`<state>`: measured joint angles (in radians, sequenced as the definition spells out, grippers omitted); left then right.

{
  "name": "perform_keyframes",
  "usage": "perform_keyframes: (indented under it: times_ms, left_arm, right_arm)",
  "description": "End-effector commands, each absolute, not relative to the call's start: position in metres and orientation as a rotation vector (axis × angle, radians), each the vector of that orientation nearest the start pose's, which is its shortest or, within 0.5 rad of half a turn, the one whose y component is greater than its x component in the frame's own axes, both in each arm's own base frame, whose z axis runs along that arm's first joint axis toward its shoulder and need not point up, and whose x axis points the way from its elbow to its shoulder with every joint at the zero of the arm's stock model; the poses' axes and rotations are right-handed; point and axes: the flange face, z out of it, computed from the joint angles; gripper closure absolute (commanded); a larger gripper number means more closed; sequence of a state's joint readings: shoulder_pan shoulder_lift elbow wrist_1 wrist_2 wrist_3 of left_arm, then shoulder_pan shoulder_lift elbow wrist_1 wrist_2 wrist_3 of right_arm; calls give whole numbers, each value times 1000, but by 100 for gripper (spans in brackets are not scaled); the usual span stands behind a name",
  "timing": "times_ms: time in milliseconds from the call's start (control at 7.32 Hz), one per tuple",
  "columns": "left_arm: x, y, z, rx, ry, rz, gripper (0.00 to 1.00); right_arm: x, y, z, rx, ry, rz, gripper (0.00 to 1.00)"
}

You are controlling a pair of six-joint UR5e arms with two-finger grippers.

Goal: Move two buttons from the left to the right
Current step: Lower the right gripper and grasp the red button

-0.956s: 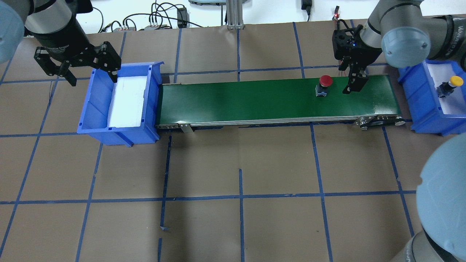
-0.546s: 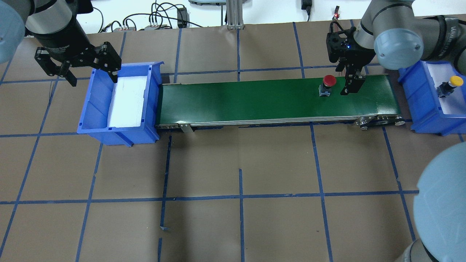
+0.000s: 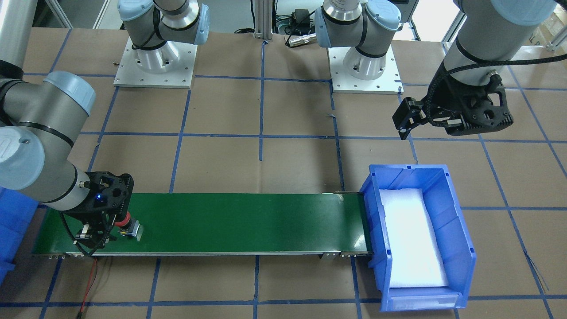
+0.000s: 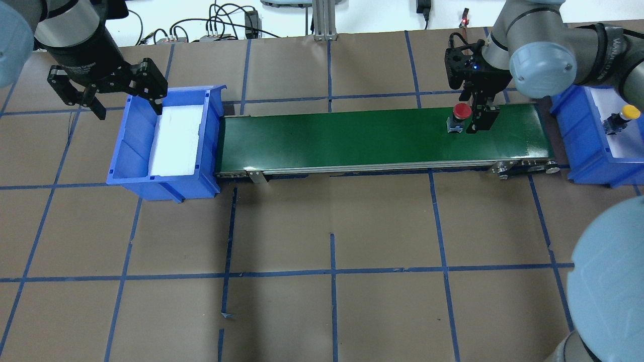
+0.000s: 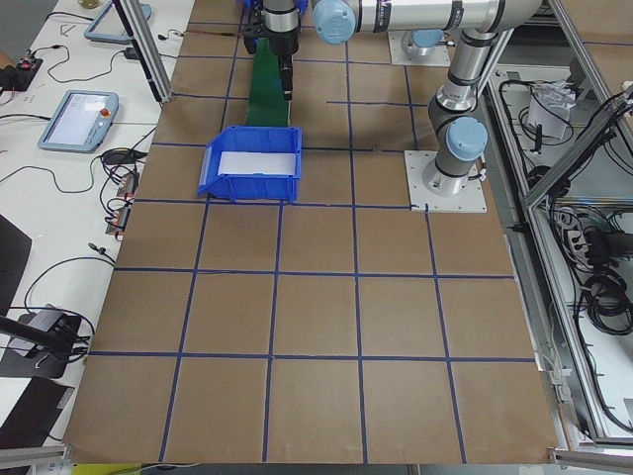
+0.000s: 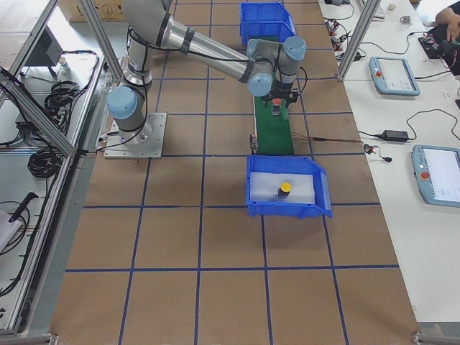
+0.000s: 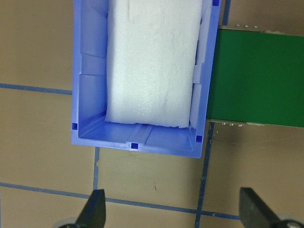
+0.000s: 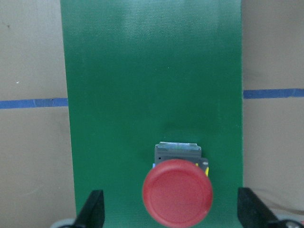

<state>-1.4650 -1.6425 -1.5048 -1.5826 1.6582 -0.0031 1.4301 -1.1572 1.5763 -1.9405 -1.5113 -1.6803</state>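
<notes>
Green belt (image 4: 352, 138) — free run from left blue bin (image 4: 132, 146) to red button (image 4: 461, 110), flanked by right pincer (image 8: 173, 211) fingers; right blue bin (image 4: 598, 171) walls the far end.

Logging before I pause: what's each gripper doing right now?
Left gripper: open, holding nothing.
Right gripper: open, straddling the round red-capped push-button on the green conveyor belt, not gripping it.

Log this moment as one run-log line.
right gripper: open over red button on belt | yellow button: in right bin | left gripper: open beside left bin
</notes>
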Motion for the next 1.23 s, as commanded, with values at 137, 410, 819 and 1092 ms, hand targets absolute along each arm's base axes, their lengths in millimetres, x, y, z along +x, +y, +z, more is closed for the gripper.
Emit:
perform_keyframes:
  times_ms: [137,410,819,1092]
  left_arm:
    - [-70,-531,483,-163,3051,33,0]
    - [-69,-532,482,-165,3051,35,0]
    - [-69,-531,483,-165,3049,30,0]
    - [-69,-532,482,-163,3049,35,0]
  right_arm:
    - [51,-638,284,-2134,2194,-19,22]
    - [49,-640,289,-2148,2194,-26,79]
    - [49,-638,326,-2184,2217,-74,87]
    - [13,-643,373,-2238,2261,-65,87]
